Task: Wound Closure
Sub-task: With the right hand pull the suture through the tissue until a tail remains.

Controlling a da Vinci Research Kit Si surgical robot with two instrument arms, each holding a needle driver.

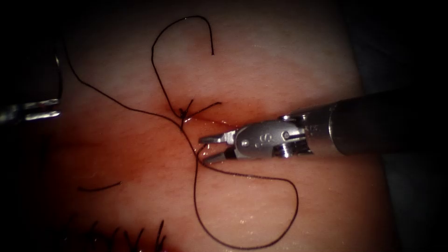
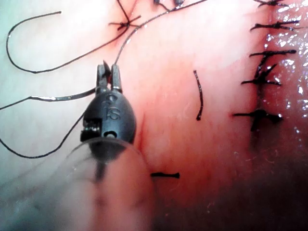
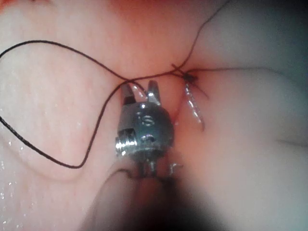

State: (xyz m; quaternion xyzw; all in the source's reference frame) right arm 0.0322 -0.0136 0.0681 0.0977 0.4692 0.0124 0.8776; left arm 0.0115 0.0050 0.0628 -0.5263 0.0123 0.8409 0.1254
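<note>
Left arm's tool (image 1: 32,111): a metal part at the far left edge of the endoscope view, well apart from the wound; whether its fingers stand open or closed cannot be told, nor whether they hold anything.

Cut end of thread (image 1: 99,188): short loose piece lying on the tissue (image 1: 280,60), left of the cut and below the long strand.

Finished stitches (image 1: 135,235): a row of dark ties along the lower left edge of the endoscope view; in the left wrist view they appear as a row of cross-ties (image 2: 262,82).

Knot (image 1: 183,112): tied stitch at the cut, with short tails fanning out to the right. Red fluid (image 1: 205,122) lies on the tissue just beside it.

Thread (image 1: 261,176): one strand arcs up from the knot and curls over; another runs away to the upper left; a third drops from the knot, passes between the right tool's fingers, and sweeps in a wide loop below and right.

Right arm's tool (image 1: 211,148): enters from the right, tip just below and right of the knot. Fingers narrowly parted, with the thread crossing the gap between them, not clamped.

Needle: cannot be made out.
</note>
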